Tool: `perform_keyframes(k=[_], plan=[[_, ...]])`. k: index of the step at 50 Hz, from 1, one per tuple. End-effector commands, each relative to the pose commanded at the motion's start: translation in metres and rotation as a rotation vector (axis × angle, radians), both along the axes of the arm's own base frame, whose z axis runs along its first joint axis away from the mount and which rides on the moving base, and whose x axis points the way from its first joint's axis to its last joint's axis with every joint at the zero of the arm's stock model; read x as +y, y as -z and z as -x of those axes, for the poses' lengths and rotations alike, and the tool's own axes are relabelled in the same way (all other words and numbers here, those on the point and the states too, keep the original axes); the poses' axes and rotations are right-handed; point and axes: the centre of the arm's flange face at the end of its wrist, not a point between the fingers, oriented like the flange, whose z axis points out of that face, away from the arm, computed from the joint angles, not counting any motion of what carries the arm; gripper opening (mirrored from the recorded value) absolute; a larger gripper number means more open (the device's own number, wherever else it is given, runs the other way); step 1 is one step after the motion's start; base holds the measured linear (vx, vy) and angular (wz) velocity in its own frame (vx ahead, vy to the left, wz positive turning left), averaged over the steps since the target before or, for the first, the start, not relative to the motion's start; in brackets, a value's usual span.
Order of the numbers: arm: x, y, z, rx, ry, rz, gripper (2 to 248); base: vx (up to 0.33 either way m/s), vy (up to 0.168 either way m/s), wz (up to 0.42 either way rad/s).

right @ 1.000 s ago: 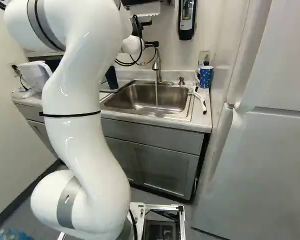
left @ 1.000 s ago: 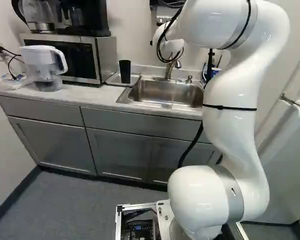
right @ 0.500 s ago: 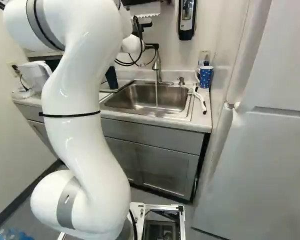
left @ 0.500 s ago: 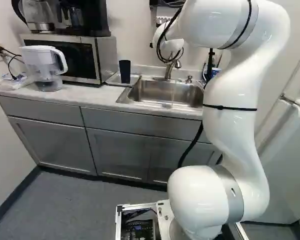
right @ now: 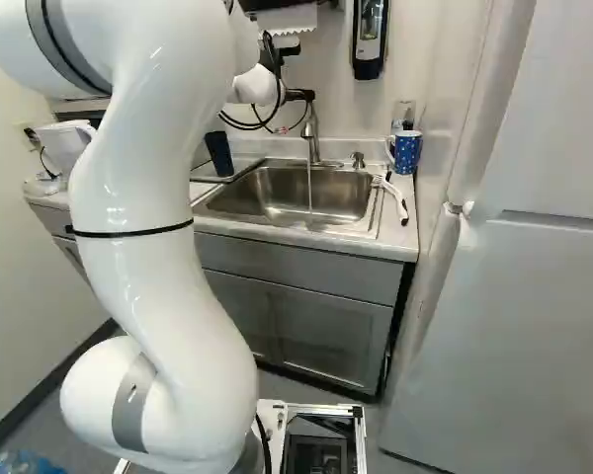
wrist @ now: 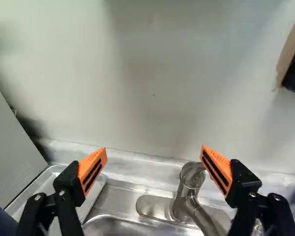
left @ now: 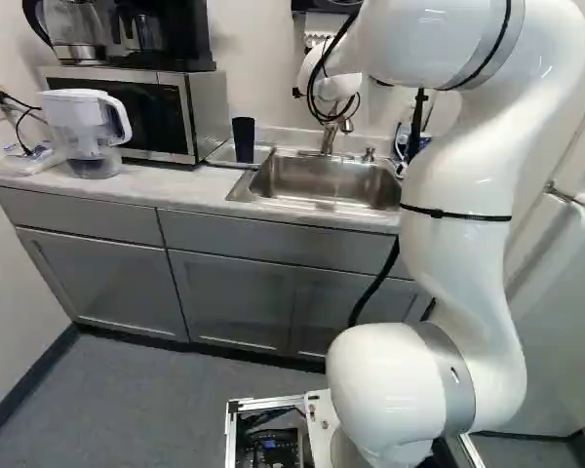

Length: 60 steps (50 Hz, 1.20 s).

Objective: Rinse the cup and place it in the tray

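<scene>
Two-finger gripper (wrist: 154, 149): spread wide, pinching nothing, probably to leave room for the faucet handle or the cup
Dark cup (left: 244, 139): in the tray (wrist: 42, 188) beside the sink (left: 322, 182), likely placed to drain or await rinsing; which, one cannot tell
Faucet (right: 312, 133): water (right: 309, 188) runs into the sink, presumably for rinsing
Cup's long axis: about vertical, wider end up, so the mouth probably points upward

The pale counter (left: 141, 185) is carrying the white pitcher (left: 83, 127), the microwave (left: 208, 112) and the tray (wrist: 44, 189). Beyond the set-in sink (right: 287, 193) there are the blue dotted mug (right: 407, 151) and one white utensil (right: 395, 197).
</scene>
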Motion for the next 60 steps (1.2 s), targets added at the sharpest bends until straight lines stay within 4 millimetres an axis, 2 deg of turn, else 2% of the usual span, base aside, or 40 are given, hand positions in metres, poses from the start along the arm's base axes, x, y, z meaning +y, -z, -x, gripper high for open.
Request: perform_keyframes(k=[37,60], plan=[[-0.001,0.000,0.033,0.043,0.002,-0.002,247,0.000,0.000,0.000],[-0.018,-0.003,0.071,0.054,0.034,-0.004,247,0.000,0.000,0.000]])
